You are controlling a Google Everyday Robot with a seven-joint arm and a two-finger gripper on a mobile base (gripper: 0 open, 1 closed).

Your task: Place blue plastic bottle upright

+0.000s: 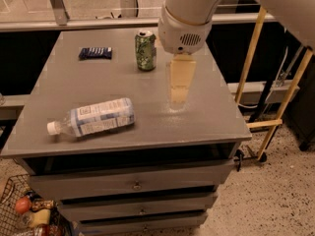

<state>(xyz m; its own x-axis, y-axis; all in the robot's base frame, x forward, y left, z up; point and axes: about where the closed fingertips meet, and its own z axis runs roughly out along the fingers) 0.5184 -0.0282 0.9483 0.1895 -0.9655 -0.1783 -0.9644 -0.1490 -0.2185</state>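
Observation:
The blue plastic bottle (93, 117) lies on its side near the front left of the grey table (123, 82), its white cap pointing left toward the table's edge. My gripper (179, 85) hangs pointing down from the white arm over the middle right of the table. It is well to the right of the bottle and holds nothing that I can see. It is just right of a green soda can (145, 50).
The soda can stands upright at the back middle. A small flat dark-blue packet (95, 52) lies at the back left. Drawers sit below the tabletop. A basket with items (24, 210) is on the floor at front left. A wooden frame (275, 102) stands to the right.

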